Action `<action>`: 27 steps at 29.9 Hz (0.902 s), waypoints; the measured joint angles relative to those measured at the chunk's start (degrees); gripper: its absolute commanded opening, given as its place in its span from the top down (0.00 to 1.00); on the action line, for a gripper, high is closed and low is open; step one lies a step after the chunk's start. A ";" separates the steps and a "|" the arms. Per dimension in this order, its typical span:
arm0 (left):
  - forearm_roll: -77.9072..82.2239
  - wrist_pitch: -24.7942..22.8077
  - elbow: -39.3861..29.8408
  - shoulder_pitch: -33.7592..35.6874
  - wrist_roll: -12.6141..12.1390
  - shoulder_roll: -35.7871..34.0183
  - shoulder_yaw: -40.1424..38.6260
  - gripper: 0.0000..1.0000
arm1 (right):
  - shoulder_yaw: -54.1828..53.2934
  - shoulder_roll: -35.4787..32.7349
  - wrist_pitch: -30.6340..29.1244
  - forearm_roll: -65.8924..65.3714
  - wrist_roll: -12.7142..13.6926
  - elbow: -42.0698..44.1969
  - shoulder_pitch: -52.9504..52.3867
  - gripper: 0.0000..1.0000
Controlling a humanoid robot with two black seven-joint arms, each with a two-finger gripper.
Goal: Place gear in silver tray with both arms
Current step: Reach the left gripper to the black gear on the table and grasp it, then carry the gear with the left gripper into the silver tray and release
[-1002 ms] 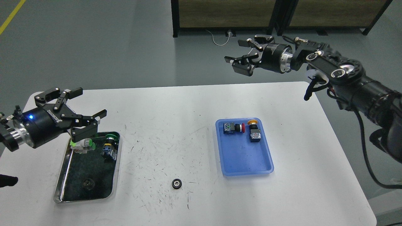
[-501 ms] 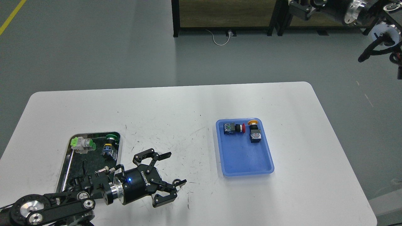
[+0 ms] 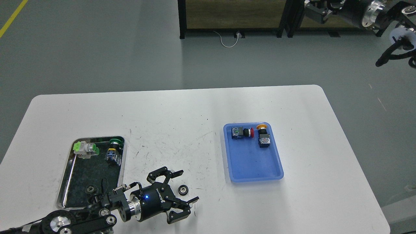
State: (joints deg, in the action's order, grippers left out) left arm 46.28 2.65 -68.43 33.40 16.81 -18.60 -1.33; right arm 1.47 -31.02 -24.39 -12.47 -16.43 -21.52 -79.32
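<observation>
A small black gear (image 3: pixel 183 190) lies on the white table, right of the silver tray (image 3: pixel 66 182). My left gripper (image 3: pixel 187 185) is low over the table and open, with one finger on each side of the gear and not closed on it. A second black gear (image 3: pixel 91 189) lies inside the silver tray near its front. My right gripper (image 3: pixel 314 11) is raised high at the top right edge, far from the table, and only partly in view, so I cannot tell how its jaws stand.
The silver tray also holds a green-and-white push-button part (image 3: pixel 85 149) and a green-capped switch (image 3: pixel 113 152) at its far end. A blue plastic tray (image 3: pixel 256 165) right of centre holds a red-button switch (image 3: pixel 241 132) and a yellow-button switch (image 3: pixel 262 137).
My left arm swept from above the silver tray down to the loose gear and now has it between its open fingers. My right arm rose up and to the right.
</observation>
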 measured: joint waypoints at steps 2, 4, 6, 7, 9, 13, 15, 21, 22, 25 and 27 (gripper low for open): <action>-0.04 -0.12 1.51 -0.65 0.41 0.58 -0.04 0.02 | 0.01 0.11 0.03 0.00 0.00 0.02 0.23 0.19; -0.04 -0.25 3.06 -1.45 0.75 1.56 -0.05 0.02 | 0.02 0.22 0.03 0.00 -0.01 0.07 0.47 0.19; -0.12 -0.29 4.48 -1.98 0.90 2.16 -0.06 0.03 | 0.03 0.26 0.04 0.00 -0.10 0.24 0.64 0.19; -0.22 -0.32 5.26 -2.16 0.96 2.51 -0.07 0.03 | 0.03 0.31 0.05 0.00 -0.13 0.31 0.70 0.19; -0.83 -0.40 6.78 -2.29 1.01 3.32 -0.15 0.03 | 0.03 0.41 0.05 0.00 -0.16 0.39 0.79 0.19; -2.58 -0.50 8.14 -2.17 1.04 4.03 -0.73 0.11 | 0.03 0.56 0.05 -0.03 -0.24 0.43 1.13 0.19; -2.94 -0.53 8.36 -2.01 1.04 4.09 -0.90 0.16 | 0.02 0.59 0.03 -0.07 -0.26 0.43 1.25 0.19; -3.12 -0.64 8.76 -2.04 1.40 3.97 -0.35 0.29 | -0.12 0.53 -0.04 -0.08 -0.33 0.43 1.42 0.19; -3.12 -0.65 8.76 -2.06 1.57 3.90 -0.21 0.31 | -0.14 0.53 -0.04 -0.08 -0.33 0.43 1.45 0.19; -3.12 -0.73 8.76 -2.18 1.92 3.70 -0.02 0.37 | -0.15 0.52 -0.04 -0.08 -0.33 0.43 1.52 0.18; -3.07 -0.77 8.76 -2.25 1.98 3.61 0.01 0.41 | -0.15 0.52 -0.04 -0.08 -0.33 0.43 1.53 0.18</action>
State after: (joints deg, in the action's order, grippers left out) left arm 43.21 1.88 -59.67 31.15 18.79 -14.99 -1.32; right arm 1.32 -30.50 -24.43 -12.56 -16.76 -21.09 -77.79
